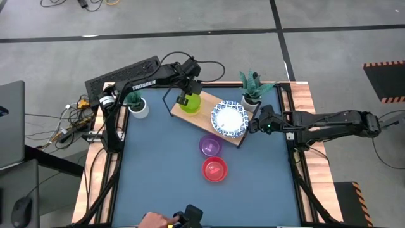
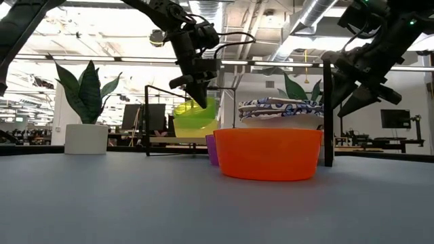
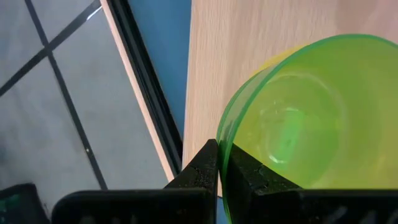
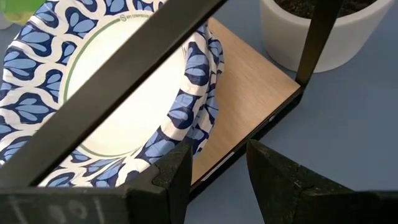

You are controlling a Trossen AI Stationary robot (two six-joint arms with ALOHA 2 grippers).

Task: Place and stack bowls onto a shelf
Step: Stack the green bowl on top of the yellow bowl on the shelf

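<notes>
The shelf (image 1: pixel 197 119), a light wooden board with a black wire frame, lies at the table's far middle. At its left end my left gripper (image 3: pixel 219 149) is shut on a translucent green bowl (image 3: pixel 311 118). A yellow bowl (image 3: pixel 268 62) shows just under the green one. A stack of white bowls with blue rims (image 1: pixel 229 119) rests on the board's right half. Purple (image 1: pixel 210 145) and red (image 1: pixel 215 169) bowls stand on the blue table nearer to me. My right gripper (image 4: pixel 217 177) stands open over the shelf's right end, touching nothing. My left gripper pinches the green bowl's rim (image 3: pixel 224 134) on the side toward the shelf's left end. One finger is outside the wall and one inside. The fingers slant down from above. The bowl tilts slightly over the yellow bowl (image 2: pixel 193 118); whether it rests in it I cannot tell.
Two potted plants in white pots stand at the far left (image 1: pixel 136 106) and far right (image 1: pixel 253 92) of the table. The shelf's black wire frame (image 4: pixel 124 81) crosses in front of my right gripper. A person's hand (image 1: pixel 152 220) shows at the table's near edge.
</notes>
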